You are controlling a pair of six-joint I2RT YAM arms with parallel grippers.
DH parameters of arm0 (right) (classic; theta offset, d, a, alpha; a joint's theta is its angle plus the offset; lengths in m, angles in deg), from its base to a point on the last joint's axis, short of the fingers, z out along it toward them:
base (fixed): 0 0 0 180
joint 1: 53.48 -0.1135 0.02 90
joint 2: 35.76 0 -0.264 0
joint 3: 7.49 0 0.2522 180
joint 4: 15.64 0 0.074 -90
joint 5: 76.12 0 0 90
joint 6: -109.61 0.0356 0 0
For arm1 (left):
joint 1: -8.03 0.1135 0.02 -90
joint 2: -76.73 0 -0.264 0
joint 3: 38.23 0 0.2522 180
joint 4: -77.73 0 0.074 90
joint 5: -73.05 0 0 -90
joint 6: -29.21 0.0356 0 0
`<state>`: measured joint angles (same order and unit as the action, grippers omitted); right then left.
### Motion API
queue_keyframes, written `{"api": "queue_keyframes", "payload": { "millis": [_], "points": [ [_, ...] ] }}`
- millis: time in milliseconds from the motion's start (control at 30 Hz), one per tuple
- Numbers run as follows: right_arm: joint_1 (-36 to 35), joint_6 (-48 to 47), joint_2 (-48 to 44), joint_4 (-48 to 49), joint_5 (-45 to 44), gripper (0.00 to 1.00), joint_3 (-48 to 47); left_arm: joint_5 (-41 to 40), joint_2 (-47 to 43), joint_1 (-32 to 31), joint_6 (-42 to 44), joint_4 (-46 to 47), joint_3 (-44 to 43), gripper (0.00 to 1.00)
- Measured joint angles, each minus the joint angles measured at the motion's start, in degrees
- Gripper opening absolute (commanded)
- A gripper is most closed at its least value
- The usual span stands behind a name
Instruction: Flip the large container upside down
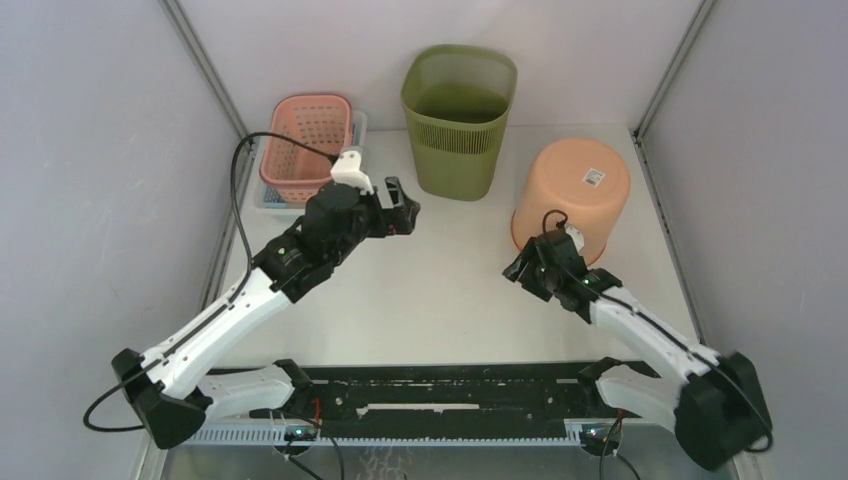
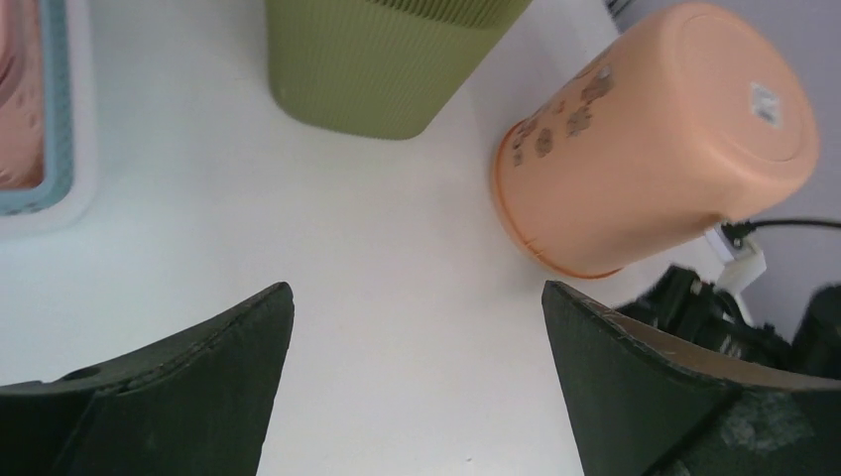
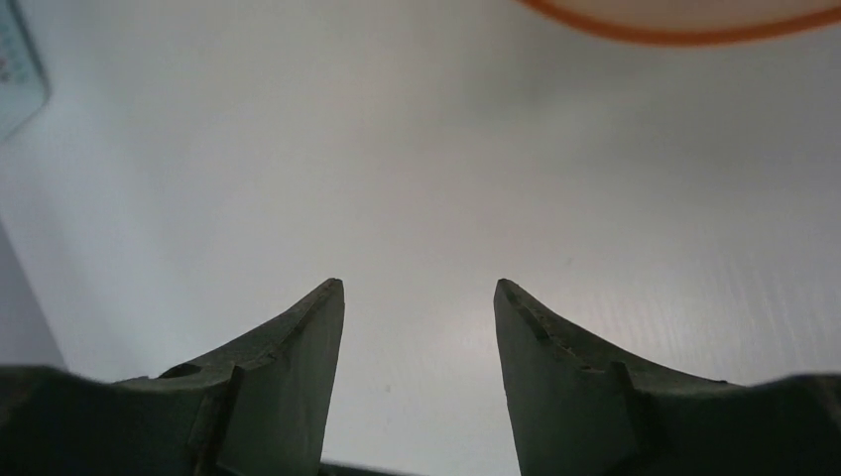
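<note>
**A:** ok so where's the big container at?

**B:** The orange bucket [image 1: 572, 192] is sitting mouth-down on the white table [image 1: 440, 290], far right side, flat bottom facing up with a small white sticker [image 1: 594, 177] on it. In the left wrist view [image 2: 650, 139] you can see its rim against the table and some faint printed marks down the side.

**A:** anything holding it?

**B:** Nope. The right gripper [image 1: 528, 270] is just beside it on the near-left side, low over the table, and its jaws are apart with nothing between them. Its own camera only shows bare table between the two dark fingers [image 3: 288, 377], plus a sliver of the bucket's orange rim [image 3: 684, 30] at the top edge. Can't tell from the overhead shot whether the wrist actually touches the bucket wall.

**A:** and the other arm?

**B:** The left gripper [image 1: 400, 212] is up over the middle-left of the table, pointing toward the bucket, jaws spread wide and empty. Well apart from it.

**A:** what else is on there

**B:** A green slatted bin [image 1: 458, 120] standing upright at the far middle, left of the bucket. Then a pink basket [image 1: 305, 145] at the far left, sitting in a pale blue tray [image 2: 50, 188].
</note>
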<state>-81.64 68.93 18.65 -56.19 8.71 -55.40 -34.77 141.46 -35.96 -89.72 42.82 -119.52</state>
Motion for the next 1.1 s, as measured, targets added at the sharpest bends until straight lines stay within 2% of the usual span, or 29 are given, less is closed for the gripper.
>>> {"api": "queue_keyframes", "payload": {
  "millis": [100,267,467,767,867,1100],
  "points": [
    [4.7,0.8,9.8,6.3,1.0,0.66,0.0,-0.1,-2.7,1.6,-0.1,-1.8,3.6,1.0],
    [16.8,0.5,20.0,11.2,3.4,0.66,-3.4,0.0,-3.6,2.6,-0.7,-3.9,6.7,1.0],
    [25.8,-2.8,32.8,13.0,5.5,0.67,-17.4,0.1,-3.6,2.9,-1.1,-4.2,6.8,1.0],
    [33.4,-4.4,51.7,12.5,7.1,0.72,-37.4,0.1,-3.6,3.5,-1.1,-4.3,6.8,1.0],
    [35.4,-4.2,56.1,12.2,7.1,0.75,-42.2,0.0,-3.6,3.6,-1.1,-4.4,6.8,1.0],
    [42.7,-4.0,57.6,10.3,7.7,0.8,-43.5,-0.5,-3.2,3.7,-1.1,-5.4,6.8,1.0]
  ]
}}
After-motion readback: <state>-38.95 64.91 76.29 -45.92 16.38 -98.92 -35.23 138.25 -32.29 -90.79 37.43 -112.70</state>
